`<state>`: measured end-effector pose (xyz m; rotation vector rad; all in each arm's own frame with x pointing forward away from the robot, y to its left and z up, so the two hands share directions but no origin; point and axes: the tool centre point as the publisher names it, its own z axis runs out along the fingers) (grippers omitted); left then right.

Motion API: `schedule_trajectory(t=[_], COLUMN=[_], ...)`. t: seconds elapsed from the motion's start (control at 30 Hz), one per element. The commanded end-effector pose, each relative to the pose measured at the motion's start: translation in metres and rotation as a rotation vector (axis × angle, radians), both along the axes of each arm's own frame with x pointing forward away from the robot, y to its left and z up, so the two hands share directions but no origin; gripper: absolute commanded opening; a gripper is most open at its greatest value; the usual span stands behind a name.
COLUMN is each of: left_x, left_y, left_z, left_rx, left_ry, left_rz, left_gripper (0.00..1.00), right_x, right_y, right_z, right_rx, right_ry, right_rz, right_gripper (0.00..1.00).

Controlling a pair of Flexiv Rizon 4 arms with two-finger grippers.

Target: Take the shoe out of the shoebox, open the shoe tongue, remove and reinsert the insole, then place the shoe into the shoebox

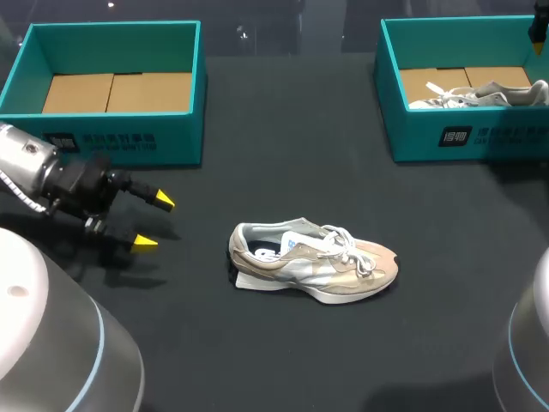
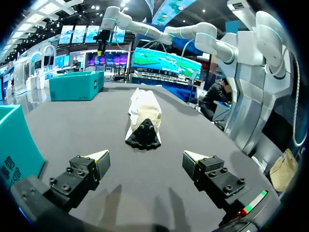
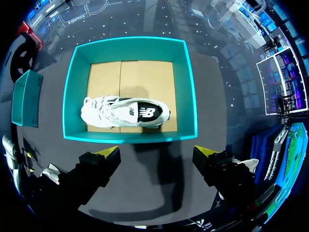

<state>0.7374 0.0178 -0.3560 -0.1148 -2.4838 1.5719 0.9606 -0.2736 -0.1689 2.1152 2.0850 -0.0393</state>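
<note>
Facing the beige sneaker's heel, left gripper, fingers apart, should pinch the collar squarely; right gripper hangs spread over the teal shoebox.

Black table under a beige shoe, left shoebox, right shoebox.

Right shoebox cut by the head view's edge; its shoe half behind the front wall

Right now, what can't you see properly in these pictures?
1. Head view: the white shoe is partly hidden behind its shoebox wall.
2. Head view: the right arm's fingers are cut off by the edge.
3. Left wrist view: the beige shoe shows heel-first, so its inside is hidden.
</note>
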Motion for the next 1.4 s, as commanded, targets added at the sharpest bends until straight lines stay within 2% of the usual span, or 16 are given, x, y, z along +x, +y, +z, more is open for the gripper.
schedule_trajectory(t=[0.03, 0.6, 1.4], left_x=[-0.003, -0.008, -0.016], left_y=[-0.004, -0.014, -0.079], left_z=[-0.014, -0.026, -0.042], left_rx=[-0.040, -0.035, -0.102], left_ry=[0.000, -0.045, -0.059], left_rz=[0.022, 0.037, 0.081], left_gripper=[1.00, 1.00, 1.00], right_x=[0.000, 0.000, 0.000], right_y=[0.000, 0.000, 0.000], right_z=[0.000, 0.000, 0.000], right_rx=[-0.001, -0.001, -0.001], right_ry=[0.001, 0.001, 0.001], right_rz=[-0.002, -0.002, -0.002], right_gripper=[1.00, 1.00, 1.00])
